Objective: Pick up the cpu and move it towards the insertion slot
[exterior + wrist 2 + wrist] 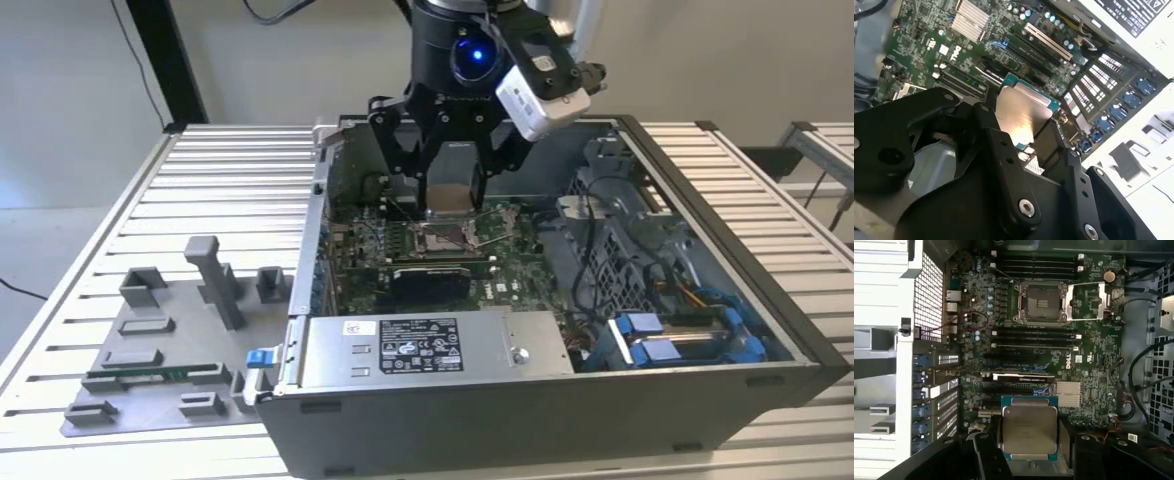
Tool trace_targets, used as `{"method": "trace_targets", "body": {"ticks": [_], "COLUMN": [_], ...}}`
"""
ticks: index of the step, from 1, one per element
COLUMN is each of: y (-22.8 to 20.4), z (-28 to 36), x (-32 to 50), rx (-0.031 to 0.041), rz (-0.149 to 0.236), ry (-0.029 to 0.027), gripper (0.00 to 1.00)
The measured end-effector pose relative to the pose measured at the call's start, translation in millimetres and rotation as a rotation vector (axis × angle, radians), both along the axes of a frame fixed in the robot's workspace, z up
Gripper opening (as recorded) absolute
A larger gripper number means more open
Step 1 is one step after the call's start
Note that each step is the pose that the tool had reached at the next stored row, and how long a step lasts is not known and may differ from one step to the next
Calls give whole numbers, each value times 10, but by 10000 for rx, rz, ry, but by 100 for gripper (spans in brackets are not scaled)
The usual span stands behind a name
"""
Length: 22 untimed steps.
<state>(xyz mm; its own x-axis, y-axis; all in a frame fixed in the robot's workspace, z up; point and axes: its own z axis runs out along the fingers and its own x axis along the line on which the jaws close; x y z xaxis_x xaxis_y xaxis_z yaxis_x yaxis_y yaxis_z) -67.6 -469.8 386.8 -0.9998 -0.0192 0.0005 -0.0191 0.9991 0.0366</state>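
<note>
Slatted metal table (pixel 227 170) carries an open computer case (pixel 747 330), lid off, green motherboard (pixel 1094 355) showing inside. Over it hangs the black gripper (pixel 451 205), jaws pinching the cpu (pixel 1029 429) by its edges, silvery top facing the wrist cameras, held clear above the board. And the insertion slot (pixel 1043 303) sits open on the board, frame raised, a little apart from the chip in the first wrist view.

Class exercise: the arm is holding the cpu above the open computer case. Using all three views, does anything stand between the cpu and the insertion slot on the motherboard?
Nothing visible does. The gripper holds the cpu above the motherboard. In the first wrist view the insertion slot lies open, its cover frame swung aside, and the memory slots and installed card along the way sit lower than the held cpu.
</note>
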Motion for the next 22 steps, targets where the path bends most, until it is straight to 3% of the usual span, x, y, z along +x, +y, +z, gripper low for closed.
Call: {"method": "trace_targets", "body": {"ticks": [7,14,22], "y": [0,0,0], "z": [0,0,0], "x": [220,375,395], "rx": [0,0,1], "rz": [0,0,-1], "ry": [0,0,0], "gripper": [0,0,0]}}
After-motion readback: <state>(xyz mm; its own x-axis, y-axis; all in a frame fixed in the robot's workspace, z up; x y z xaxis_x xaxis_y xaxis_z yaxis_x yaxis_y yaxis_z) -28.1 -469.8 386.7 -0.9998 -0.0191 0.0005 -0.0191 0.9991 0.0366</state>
